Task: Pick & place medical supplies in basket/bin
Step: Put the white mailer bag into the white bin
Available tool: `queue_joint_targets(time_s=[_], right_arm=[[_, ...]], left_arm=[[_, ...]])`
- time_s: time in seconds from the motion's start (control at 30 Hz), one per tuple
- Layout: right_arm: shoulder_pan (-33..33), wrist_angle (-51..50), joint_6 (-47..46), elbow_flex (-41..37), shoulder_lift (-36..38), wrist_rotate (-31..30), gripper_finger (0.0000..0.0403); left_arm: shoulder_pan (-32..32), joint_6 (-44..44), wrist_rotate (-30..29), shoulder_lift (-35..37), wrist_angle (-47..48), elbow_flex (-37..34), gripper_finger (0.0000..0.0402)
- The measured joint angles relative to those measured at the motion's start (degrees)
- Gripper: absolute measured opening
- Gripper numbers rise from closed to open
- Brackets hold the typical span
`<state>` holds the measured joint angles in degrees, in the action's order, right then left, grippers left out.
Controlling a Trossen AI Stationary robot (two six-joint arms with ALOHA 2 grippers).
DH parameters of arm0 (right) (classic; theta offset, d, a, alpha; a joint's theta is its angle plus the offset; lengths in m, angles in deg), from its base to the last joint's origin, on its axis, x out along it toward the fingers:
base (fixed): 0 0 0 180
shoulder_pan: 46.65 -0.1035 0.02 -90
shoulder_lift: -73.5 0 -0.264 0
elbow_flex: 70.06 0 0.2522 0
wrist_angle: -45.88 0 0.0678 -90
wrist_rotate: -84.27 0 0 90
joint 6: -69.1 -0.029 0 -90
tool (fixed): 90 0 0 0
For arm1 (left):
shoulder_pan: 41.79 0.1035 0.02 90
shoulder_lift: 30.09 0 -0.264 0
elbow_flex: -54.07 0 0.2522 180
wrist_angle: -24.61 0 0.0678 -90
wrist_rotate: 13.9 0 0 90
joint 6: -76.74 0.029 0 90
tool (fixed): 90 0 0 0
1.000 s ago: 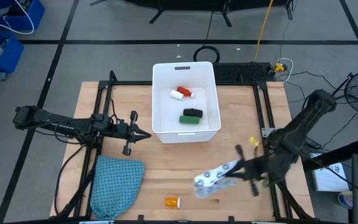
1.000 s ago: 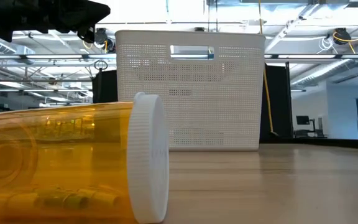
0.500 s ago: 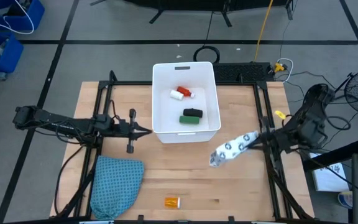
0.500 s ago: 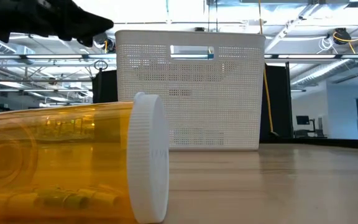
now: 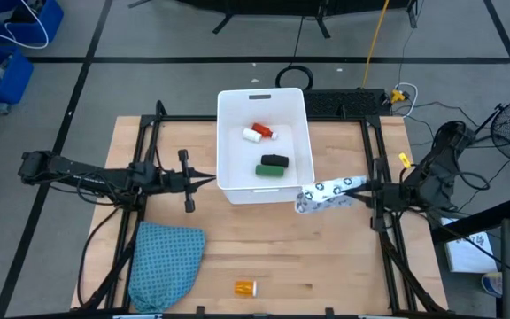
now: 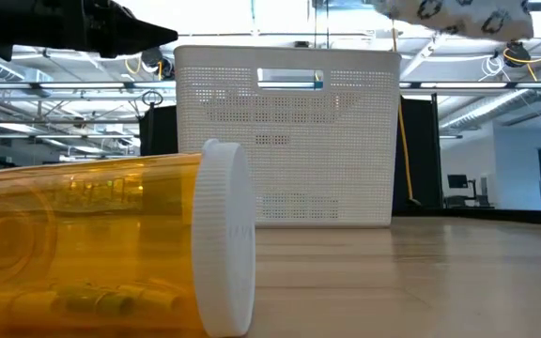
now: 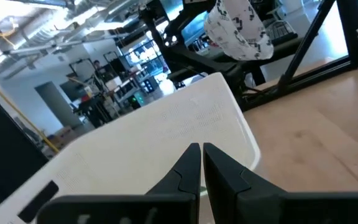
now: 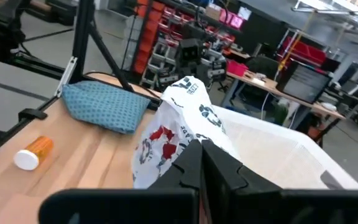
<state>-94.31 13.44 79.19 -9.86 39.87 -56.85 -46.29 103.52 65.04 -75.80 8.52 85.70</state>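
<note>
Fingers of the right gripper [image 5: 367,186] are clamped on one end of the white black-patterned packet [image 5: 326,194]; the packet hangs out from them, clear of the desk, with its free end just beside the near right corner of the bin. Fingers of the left gripper [image 7: 201,163] are pressed together on nothing; that arm waits over the left half of the desk, tips pointed at the bin's left wall.

Items, largest first:
- Desk [image 5: 326,266]: wooden top, carrying everything below.
- Basket/bin [image 5: 230,151]: white tub at the middle of the desk's far edge, handle slot on its far short side.
- Teal-blue cloth [image 5: 165,264]: near left corner of the desk; not part of the job.
- Packet: held in the air, as above.
- Green block [image 5: 269,171], black oblong [image 5: 274,160] and red bottle with white cap [image 5: 258,133]: all inside the bin, on its floor.
- Orange vial [image 5: 245,288]: lying on its side at the middle of the near edge, well apart from the bin.

Step in hand, as judged: carrying the packet to the bin. It is not yet above the opening. The next move calls for bringing the packet farther in over the rim, high enough that the dangling end clears the wall, before the fingers part. The vial then remains to be collected
</note>
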Motion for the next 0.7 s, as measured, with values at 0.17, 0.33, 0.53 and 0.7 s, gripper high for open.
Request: queue_joint_targets(time_s=[0.17, 0.33, 0.53, 0.7], right_arm=[[1.84, 4.34, -0.15, -2.53, 0.63, 0.43, 0.0000], [5.19, 4.36, -0.63, -2.60, 0.88, 5.46, 0.0000], [12.93, 10.56, 4.40, -2.62, -0.61, 14.40, 0.0000], [22.23, 11.64, 5.60, 0.81, -3.66, 24.79, 0.0000]], left_arm=[[1.06, -3.15, 0.01, 0.00, 1.01, 0.00, 0.0024], [2.04, -4.40, 0.02, 0.00, 1.36, 0.00, 0.0024], [2.34, -4.93, 0.06, -0.02, 1.38, 0.00, 0.0024], [2.34, -5.06, 0.38, -0.02, 1.39, 0.00, 0.0024]])
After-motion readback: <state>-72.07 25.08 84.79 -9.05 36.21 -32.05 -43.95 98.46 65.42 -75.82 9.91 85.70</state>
